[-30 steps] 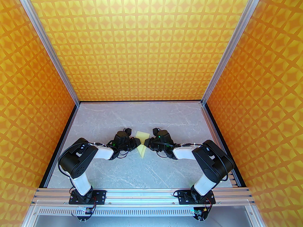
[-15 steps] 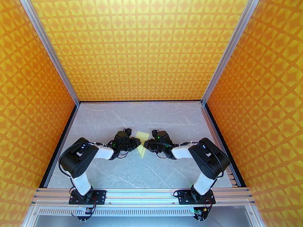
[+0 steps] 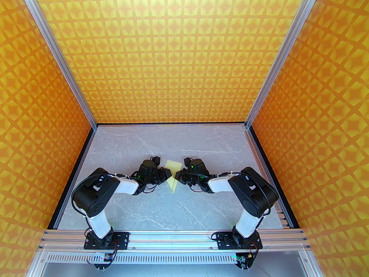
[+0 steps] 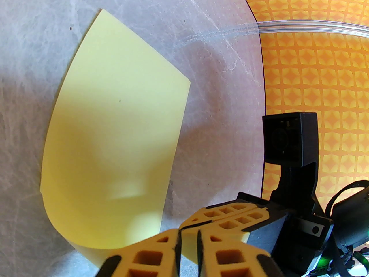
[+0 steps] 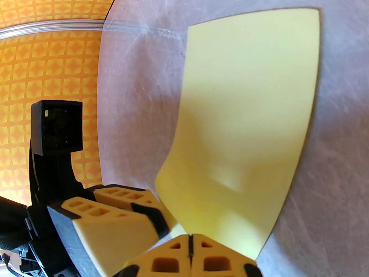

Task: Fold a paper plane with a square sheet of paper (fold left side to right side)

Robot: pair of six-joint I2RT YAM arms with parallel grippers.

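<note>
From the near edge of the counter (image 3: 150, 209), both arms reach inward and meet around its middle, where the square sheet of paper (image 4: 115, 120) lies. Seen from above, the two pincers cover the sheet's middle, leaving a far pale yellow four-sided patch and a near triangle in sight. Its full outline cannot be made out there.

The left pincer (image 4: 188, 248) is clenched on the sheet's near end. In the left wrist view a narrow band of yellow paper sits between its two orange fingers (image 4: 227, 255), whose lower parts are cut off by the picture's edge. That end is raised off the counter, and the sheet curves down from it to lie flat farther on.

The right pincer (image 5: 190, 245) is closed tight, its fingertips pressed together with just a thin dark line between them. They sit right at the sheet's near edge, touching it or nearly so. Whether any paper is nipped in that line cannot be told. The two pincers are just beside each other, at the same end of the sheet.

Beyond them, the sheet's far corners rest on the grey marbled counter in the light, while its near half lies in shadow. A soft dent shows in the shaded part.
</note>
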